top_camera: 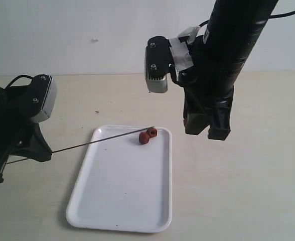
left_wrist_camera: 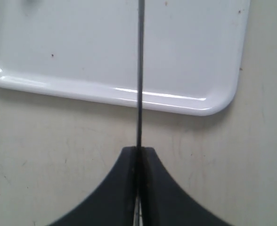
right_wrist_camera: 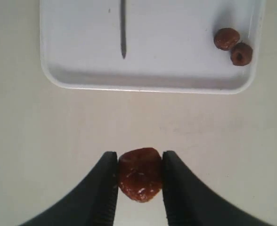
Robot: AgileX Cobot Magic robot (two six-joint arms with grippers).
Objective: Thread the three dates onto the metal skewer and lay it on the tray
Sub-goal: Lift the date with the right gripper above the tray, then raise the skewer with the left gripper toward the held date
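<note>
The white tray [top_camera: 122,201] lies in the middle of the table. Two dates [top_camera: 148,135] rest side by side in its far right corner; in the right wrist view they are the two dates [right_wrist_camera: 232,45] near the tray's rim [right_wrist_camera: 152,82]. My left gripper [top_camera: 47,152] is shut on one end of the metal skewer [top_camera: 102,140], which reaches out over the tray [left_wrist_camera: 82,47]. The skewer's bare tip [right_wrist_camera: 123,52] stays apart from those dates. My right gripper [right_wrist_camera: 139,162], right of the tray, is shut on the third date [right_wrist_camera: 139,175].
The beige table [top_camera: 248,191] spreads around the tray, with a pale wall behind. The bulky black right arm [top_camera: 228,55] and its wrist camera [top_camera: 156,65] hang over the table's far right. The left arm [top_camera: 12,125] sits at the left edge.
</note>
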